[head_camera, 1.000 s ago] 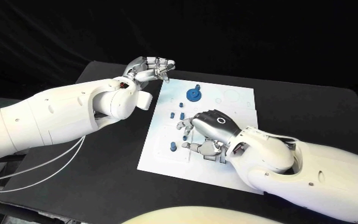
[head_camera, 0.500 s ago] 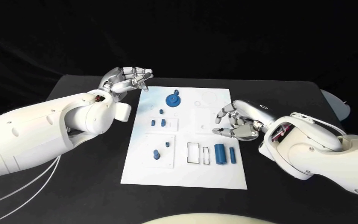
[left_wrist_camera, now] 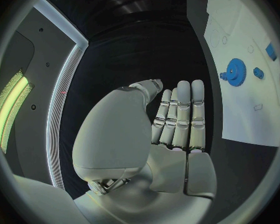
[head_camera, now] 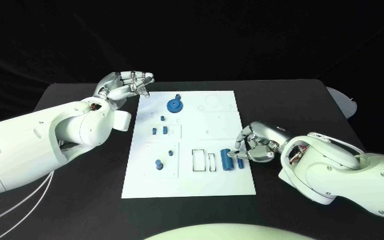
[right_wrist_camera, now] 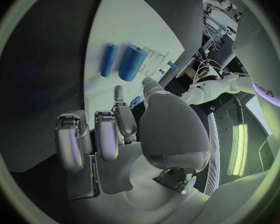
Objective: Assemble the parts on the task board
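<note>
The white task board [head_camera: 188, 187] lies in the middle of the black table. On it stand a blue gear [head_camera: 175, 106] [left_wrist_camera: 235, 72] near the far edge and several small blue pegs [head_camera: 160, 130] on its left half. Two blue cylinders [head_camera: 227, 160] [right_wrist_camera: 132, 62] lie side by side near the right edge. My right hand [head_camera: 256, 143] [right_wrist_camera: 127, 129] hovers just right of them, thumb and one finger close together, with nothing between them. My left hand [head_camera: 125, 85] [left_wrist_camera: 177, 119] hangs off the board's far left corner, fingers straight and together, holding nothing.
Two empty rectangular slots [head_camera: 205, 161] sit just left of the cylinders. A pale round object [head_camera: 349, 101] lies at the table's right edge. Bare black table [head_camera: 80, 195] runs along both sides of the board.
The camera has shifted. My right hand has left the lower middle of the board and come to its right edge, then down beside the two cylinders. The left hand has stayed by the far left corner.
</note>
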Robot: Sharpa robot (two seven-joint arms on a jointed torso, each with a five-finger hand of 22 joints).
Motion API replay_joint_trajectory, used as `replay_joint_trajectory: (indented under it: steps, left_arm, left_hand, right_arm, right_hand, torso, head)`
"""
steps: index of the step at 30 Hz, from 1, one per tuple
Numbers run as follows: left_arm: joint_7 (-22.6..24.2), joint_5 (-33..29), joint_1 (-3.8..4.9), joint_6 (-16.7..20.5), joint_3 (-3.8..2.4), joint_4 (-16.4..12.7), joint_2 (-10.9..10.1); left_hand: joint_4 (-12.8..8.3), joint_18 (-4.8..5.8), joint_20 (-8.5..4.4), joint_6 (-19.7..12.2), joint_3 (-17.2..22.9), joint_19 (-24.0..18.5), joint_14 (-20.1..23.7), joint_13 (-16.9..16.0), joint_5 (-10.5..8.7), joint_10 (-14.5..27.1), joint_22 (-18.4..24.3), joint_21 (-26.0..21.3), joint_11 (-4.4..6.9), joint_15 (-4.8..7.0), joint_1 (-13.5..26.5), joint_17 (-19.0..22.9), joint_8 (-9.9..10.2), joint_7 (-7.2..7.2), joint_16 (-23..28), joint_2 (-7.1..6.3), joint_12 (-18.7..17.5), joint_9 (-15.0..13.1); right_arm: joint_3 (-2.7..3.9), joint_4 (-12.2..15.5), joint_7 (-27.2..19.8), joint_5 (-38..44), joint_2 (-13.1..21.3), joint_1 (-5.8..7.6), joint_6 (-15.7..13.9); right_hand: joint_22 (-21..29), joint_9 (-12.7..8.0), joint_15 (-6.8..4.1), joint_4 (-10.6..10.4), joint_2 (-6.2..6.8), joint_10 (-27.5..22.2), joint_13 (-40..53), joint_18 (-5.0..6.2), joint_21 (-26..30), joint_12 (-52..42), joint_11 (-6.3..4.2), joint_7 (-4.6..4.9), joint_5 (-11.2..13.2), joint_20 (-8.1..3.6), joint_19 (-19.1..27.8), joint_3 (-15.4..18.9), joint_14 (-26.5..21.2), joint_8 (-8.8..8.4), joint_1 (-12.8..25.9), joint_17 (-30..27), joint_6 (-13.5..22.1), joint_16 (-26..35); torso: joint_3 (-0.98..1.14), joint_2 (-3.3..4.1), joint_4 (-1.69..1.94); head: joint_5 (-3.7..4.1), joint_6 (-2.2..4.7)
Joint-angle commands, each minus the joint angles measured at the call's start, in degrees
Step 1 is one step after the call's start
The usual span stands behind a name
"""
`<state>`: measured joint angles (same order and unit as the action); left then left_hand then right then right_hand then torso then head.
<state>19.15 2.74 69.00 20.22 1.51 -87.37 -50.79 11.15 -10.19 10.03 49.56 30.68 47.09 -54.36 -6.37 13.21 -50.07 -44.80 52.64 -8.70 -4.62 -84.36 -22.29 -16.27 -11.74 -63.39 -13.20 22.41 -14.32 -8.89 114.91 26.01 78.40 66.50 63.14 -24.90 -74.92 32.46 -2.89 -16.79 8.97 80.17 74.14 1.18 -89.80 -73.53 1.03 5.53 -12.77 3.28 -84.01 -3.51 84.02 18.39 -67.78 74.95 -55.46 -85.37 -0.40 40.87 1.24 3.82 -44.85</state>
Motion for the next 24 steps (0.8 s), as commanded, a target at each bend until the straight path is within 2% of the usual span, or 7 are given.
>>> replay_joint_trajectory:
  steps: [1, 8, 11, 13, 18, 24]
  left_arm:
    - [0.19, -0.28, 0.02, -0.85, 0.00, -0.22, 0.01]
    - [0.18, -0.29, 0.01, -0.92, 0.03, -0.33, -0.08]
    - [0.18, -0.29, 0.01, -0.91, 0.03, -0.36, -0.14]
    - [0.18, -0.29, 0.01, -0.91, 0.04, -0.42, -0.22]
    - [0.15, -0.29, 0.01, -0.92, 0.04, -0.56, -0.40]
    - [0.12, -0.29, 0.01, -0.90, 0.04, -0.67, -0.56]
  left_hand:
    - [-0.08, -0.36, 0.07, 0.28, 0.31, 0.40, 0.30, 0.08, 0.12, 0.27, 0.05, -0.27, -0.05, -0.02, 0.30, 0.05, -0.09, -0.09, 0.20, 0.22, 0.25, -0.10]
    - [-0.06, -0.35, 0.08, 0.29, 0.29, 0.42, 0.30, 0.08, 0.11, 0.27, 0.07, -0.30, -0.05, -0.03, 0.33, 0.08, -0.10, -0.09, 0.21, 0.22, 0.29, -0.11]
    - [-0.06, -0.35, 0.08, 0.29, 0.29, 0.42, 0.30, 0.08, 0.11, 0.27, 0.07, -0.30, -0.05, -0.03, 0.33, 0.08, -0.10, -0.09, 0.21, 0.22, 0.29, -0.11]
    - [-0.06, -0.35, 0.08, 0.29, 0.29, 0.42, 0.30, 0.08, 0.11, 0.27, 0.07, -0.30, -0.05, -0.03, 0.33, 0.08, -0.10, -0.09, 0.21, 0.22, 0.29, -0.11]
    - [-0.06, -0.35, 0.08, 0.29, 0.29, 0.42, 0.30, 0.08, 0.11, 0.27, 0.07, -0.30, -0.05, -0.03, 0.33, 0.08, -0.10, -0.09, 0.21, 0.22, 0.29, -0.11]
    - [-0.06, -0.35, 0.08, 0.29, 0.29, 0.42, 0.30, 0.08, 0.11, 0.27, 0.07, -0.30, -0.05, -0.03, 0.33, 0.08, -0.10, -0.09, 0.21, 0.22, 0.29, -0.11]
  right_arm:
    - [0.00, 0.14, 4.99, 2.52, -0.60, -0.54, 0.35]
    - [-0.04, -0.26, 6.17, 4.07, -2.12, -1.14, 0.12]
    - [-0.04, -0.50, 6.33, 4.38, -2.63, -1.38, 0.44]
    - [-0.04, -0.72, 6.51, 4.61, -3.12, -1.82, 0.96]
    - [-0.04, -1.24, 6.82, 5.15, -4.05, -2.52, 1.92]
    - [-0.04, -1.90, 7.44, 5.40, -5.09, -3.13, 2.94]
  right_hand:
    - [-15.08, 0.18, 0.03, -0.08, -0.23, -0.20, 0.06, -1.18, -0.20, -0.24, 0.05, 0.00, -0.05, -0.06, -5.99, 1.28, 3.93, 0.50, 0.59, 3.53, 0.55, -0.15]
    - [-15.08, 0.48, 0.03, -0.08, -1.08, -0.18, 0.40, -1.18, -0.20, -0.40, 0.02, -0.04, -0.18, -0.04, -5.99, 3.21, 3.90, 0.85, 0.78, 3.51, 0.58, -0.14]
    - [-15.08, 0.59, 0.00, -0.08, -1.40, 0.06, 0.79, -1.18, -0.20, -0.77, -0.03, -0.10, -0.21, -0.05, -5.99, 3.71, 3.90, 1.03, 0.76, 3.51, 0.43, -0.15]
    - [-15.08, 0.71, -0.05, -0.09, -1.69, 0.65, 1.71, -1.18, -0.20, -1.69, -0.09, -0.18, -0.21, -0.07, -5.99, 4.28, 3.94, 1.24, 0.76, 3.72, 0.27, -0.24]
    - [-15.08, 0.85, -0.11, -0.08, -1.98, 1.05, 2.34, -1.18, -0.20, -2.32, -0.17, -0.27, -0.16, -0.11, -5.99, 4.92, 3.98, 1.48, 0.71, 3.93, 0.09, -0.33]
    - [-15.08, 0.91, -0.14, -0.09, -2.13, 1.06, 2.38, -1.18, -0.20, -2.33, -0.20, -0.32, -0.13, -0.13, -5.99, 5.20, 4.10, 1.59, 0.68, 4.58, 0.00, -0.58]
  torso:
    - [-0.03, -0.07, -0.04]
    - [-0.13, -0.03, 0.05]
    - [-0.11, 0.02, -0.06]
    - [-0.09, 0.05, -0.06]
    - [-0.09, 0.04, -0.06]
    - [-0.07, 0.01, -0.04]
  head:
    - [-0.01, -0.71]
    - [0.02, -0.77]
    - [-0.18, -0.94]
    - [-0.31, -1.36]
    - [-0.37, -1.67]
    - [-0.75, -1.48]
